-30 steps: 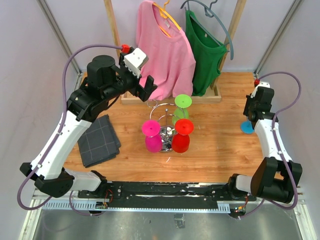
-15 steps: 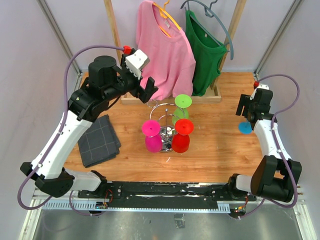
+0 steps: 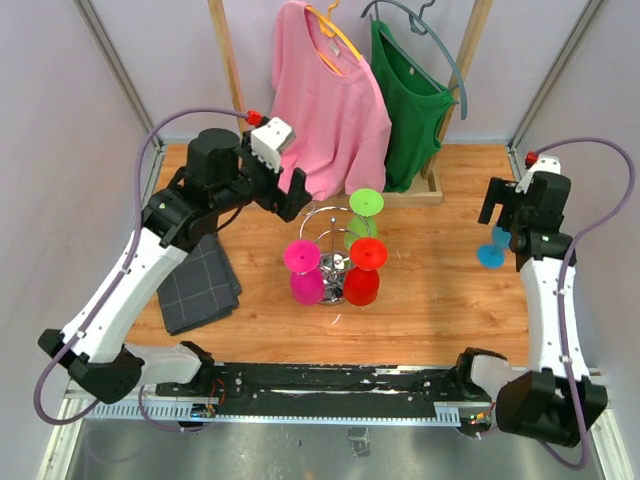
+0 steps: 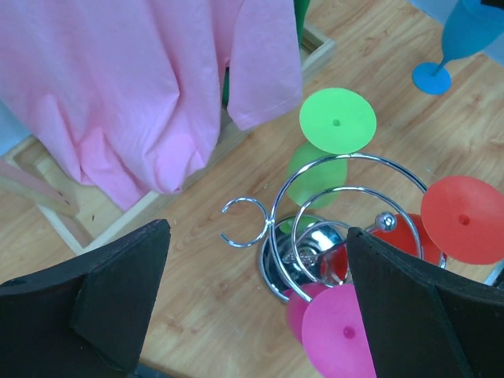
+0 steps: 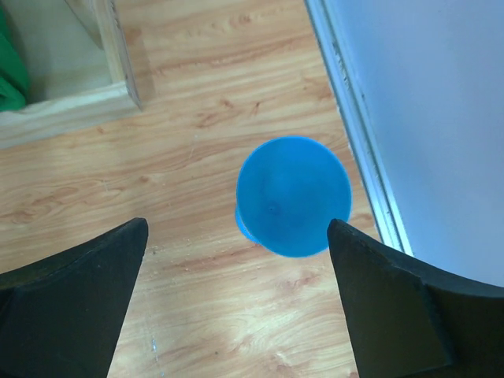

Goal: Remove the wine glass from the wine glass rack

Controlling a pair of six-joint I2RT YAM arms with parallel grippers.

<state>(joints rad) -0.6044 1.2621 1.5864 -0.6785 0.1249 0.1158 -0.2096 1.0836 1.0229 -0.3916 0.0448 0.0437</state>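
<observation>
Chrome rack [image 4: 307, 240] at the desk [image 3: 430, 300] centre, carrying pink glass [image 4: 339, 331], green glass [image 4: 337, 120] and red glass [image 4: 463, 220], feet up. Blue glass [image 5: 293, 197] upright near the right edge, between released right fingers [image 5: 63, 299], not touched. Left fingers [image 4: 102, 307] spread wide above the rack. Probably next: draw both arms back, as the blue glass is already off the rack and set down.

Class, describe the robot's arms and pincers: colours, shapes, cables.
The left arm and right arm are white with black joints. A mauve cable with a red plug loops to each wrist. The left pincer and right pincer have black wedge fingers.
</observation>
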